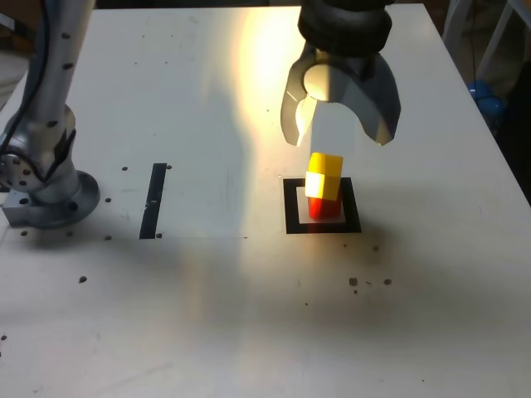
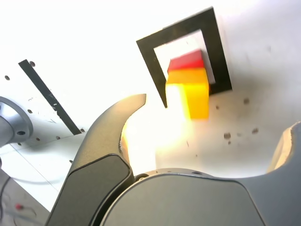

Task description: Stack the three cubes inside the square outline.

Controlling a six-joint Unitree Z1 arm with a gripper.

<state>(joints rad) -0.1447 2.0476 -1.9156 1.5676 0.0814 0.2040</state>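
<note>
The white table [image 1: 207, 315] bears the square outline [image 1: 291, 207], a black strip [image 1: 154, 201] and the arm's base [image 1: 46, 203].

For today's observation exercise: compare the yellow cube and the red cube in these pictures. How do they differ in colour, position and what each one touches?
Colour: the yellow cube is yellow, the red cube red.
Position: the yellow cube is on top, the red cube underneath.
Contact: the red cube rests on the white centre of the square outline; the yellow cube touches only the red cube.
Shared: both look the same size, and the open gripper above holds neither.
</note>
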